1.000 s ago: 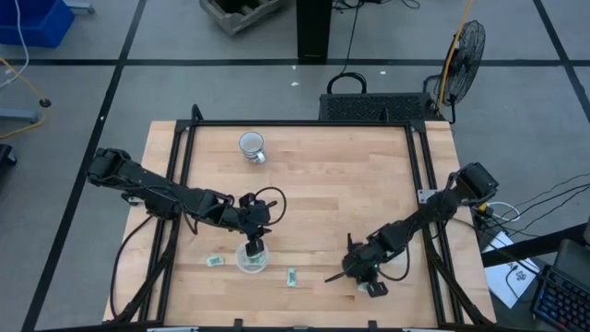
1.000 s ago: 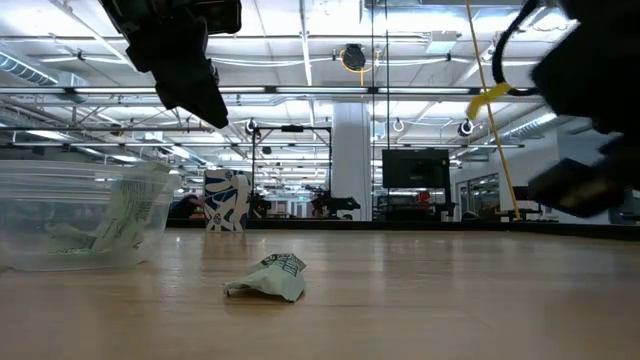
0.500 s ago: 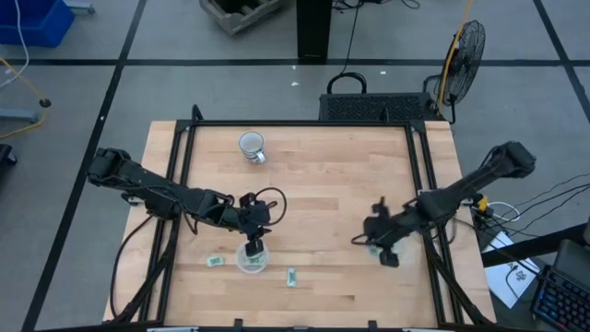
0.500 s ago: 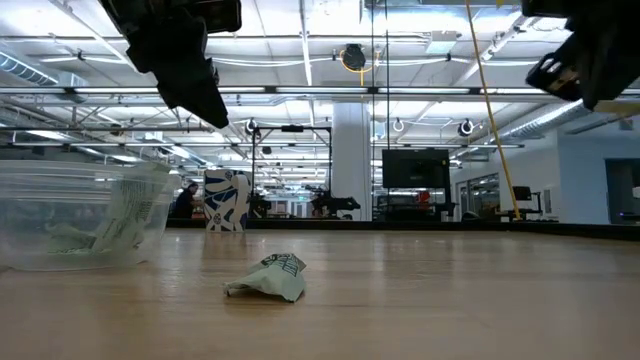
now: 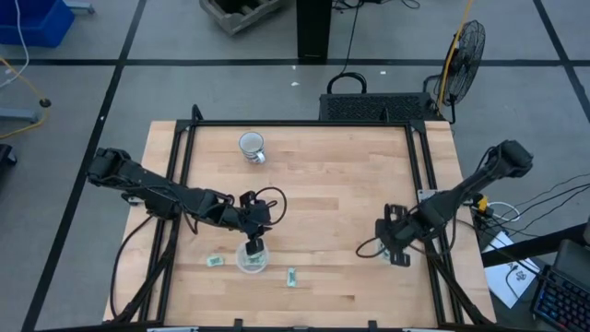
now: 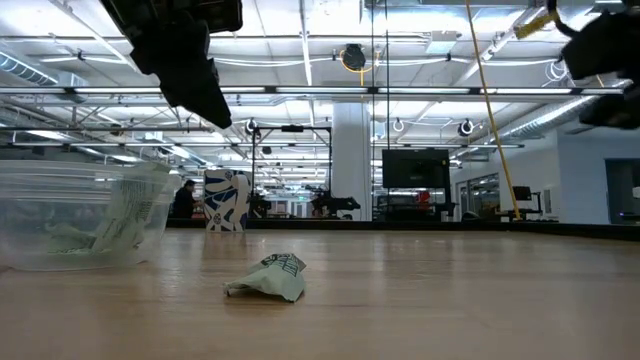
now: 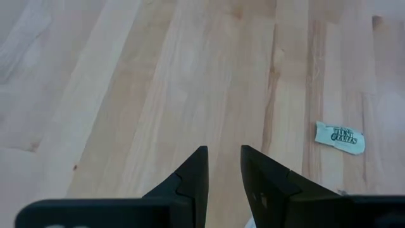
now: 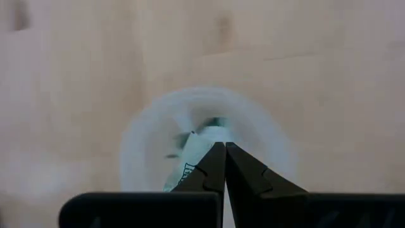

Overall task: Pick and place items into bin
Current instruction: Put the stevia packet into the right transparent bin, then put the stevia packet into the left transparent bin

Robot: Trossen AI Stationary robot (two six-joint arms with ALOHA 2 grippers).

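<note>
Left gripper [image 5: 253, 242] hangs over a clear cup [image 5: 252, 259] near the table's [image 5: 323, 184] front edge, fingers slightly apart, empty. That cup holds wrapped pieces [image 6: 125, 215]. Two loose pieces on the table: one [image 5: 214, 262] left of the cup, one [image 5: 291, 277] right. Right gripper [image 5: 387, 242] fingers closed on a green-white piece [image 8: 196, 149] above a second clear cup [image 8: 209, 145] on the right side.

This looks like a big lab or workshop for robots — not a home. The wooden table [image 5: 313, 184] stands on a grey floor [image 5: 92, 92] marked with dark lines. A round fan [image 5: 466, 51] and a blue bin [image 5: 32, 20] sit on that floor. Far past the jaws, the low view shows a high ceiling with long lights [image 6: 300, 65], a dark screen [image 6: 415, 168] and metal frames — maybe more work stations, though they are hard to make out.
</note>
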